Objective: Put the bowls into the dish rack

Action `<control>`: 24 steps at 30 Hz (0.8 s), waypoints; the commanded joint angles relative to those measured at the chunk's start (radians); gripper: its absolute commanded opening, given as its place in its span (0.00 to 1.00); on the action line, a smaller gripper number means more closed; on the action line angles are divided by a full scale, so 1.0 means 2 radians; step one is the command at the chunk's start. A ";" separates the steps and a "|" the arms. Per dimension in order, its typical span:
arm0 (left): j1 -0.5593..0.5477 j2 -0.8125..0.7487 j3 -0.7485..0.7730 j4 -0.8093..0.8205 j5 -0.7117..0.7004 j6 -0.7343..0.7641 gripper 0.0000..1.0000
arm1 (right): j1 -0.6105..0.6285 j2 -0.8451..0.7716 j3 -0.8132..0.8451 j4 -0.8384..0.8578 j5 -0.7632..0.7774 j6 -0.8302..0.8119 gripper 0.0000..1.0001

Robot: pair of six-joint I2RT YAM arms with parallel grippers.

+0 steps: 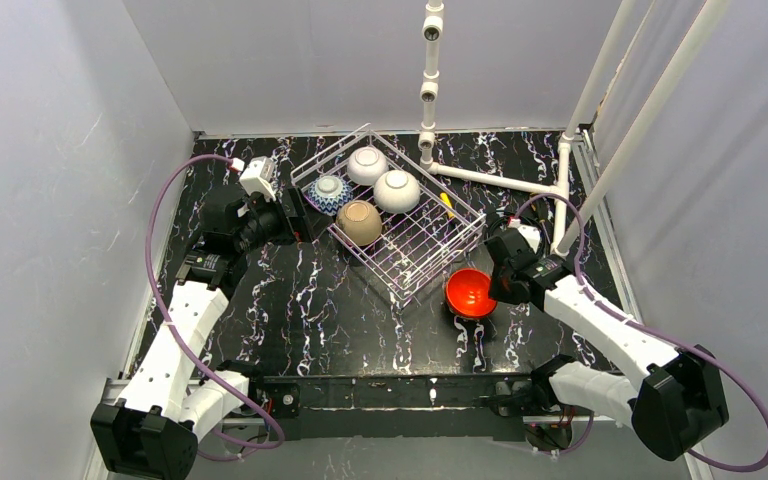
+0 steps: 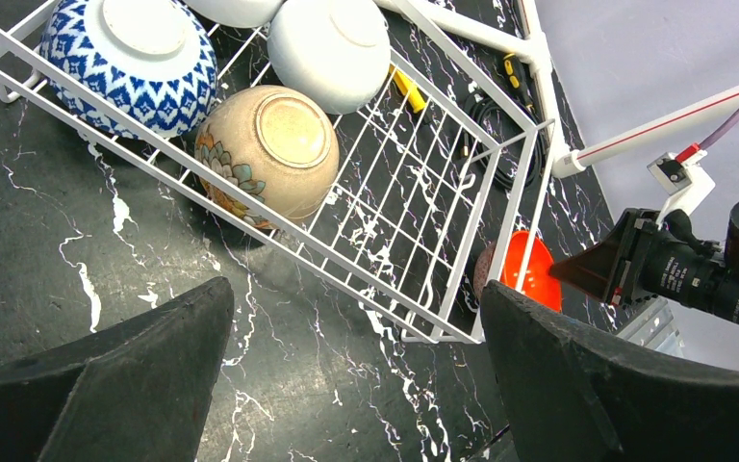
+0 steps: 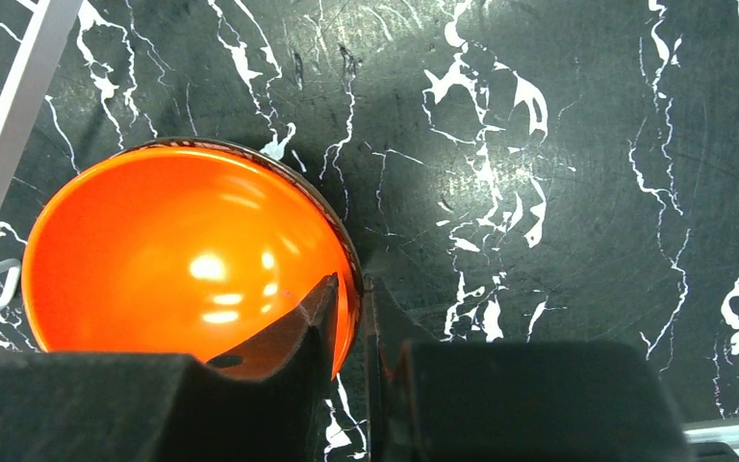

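The wire dish rack [image 1: 430, 250] stands tilted at the table's middle back, also in the left wrist view [image 2: 462, 192]. Upside down in it lie a blue-patterned bowl [image 1: 328, 193] [image 2: 130, 63], a tan bowl [image 1: 359, 222] [image 2: 269, 154] and two white bowls [image 1: 367, 165] [image 1: 397, 190]. My right gripper [image 1: 495, 290] [image 3: 348, 303] is shut on the rim of the red-orange bowl [image 1: 470, 292] [image 3: 188, 255], one finger inside and one outside, just right of the rack's near corner. My left gripper [image 1: 295, 215] [image 2: 356, 385] is open and empty beside the rack's left side. The pink-speckled bowl is partly hidden under the red-orange bowl.
A white pipe frame [image 1: 505, 180] rises behind and right of the rack. A yellow-handled tool [image 1: 447, 205] lies by the rack's far side. Grey walls close the table on left, back and right.
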 commanded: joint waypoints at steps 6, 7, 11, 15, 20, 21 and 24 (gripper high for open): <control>-0.003 -0.005 -0.003 0.008 0.007 0.006 0.98 | -0.006 0.019 0.004 0.018 -0.018 -0.013 0.41; -0.003 -0.005 -0.004 0.008 0.006 0.006 0.98 | -0.007 0.022 0.003 0.018 -0.016 -0.016 0.41; -0.003 -0.006 -0.003 0.007 0.006 0.007 0.98 | -0.007 0.033 0.009 0.008 -0.007 -0.029 0.40; -0.003 -0.008 -0.003 0.006 0.004 0.008 0.98 | -0.007 0.044 0.033 -0.018 0.007 -0.036 0.26; -0.003 -0.010 -0.003 0.005 0.002 0.009 0.98 | -0.007 0.054 0.077 -0.060 0.032 -0.037 0.20; -0.003 -0.010 -0.003 0.005 0.002 0.009 0.98 | -0.007 0.054 0.083 -0.065 0.036 -0.040 0.20; -0.003 -0.011 -0.003 0.005 0.003 0.008 0.98 | -0.007 0.049 0.090 -0.066 0.041 -0.048 0.19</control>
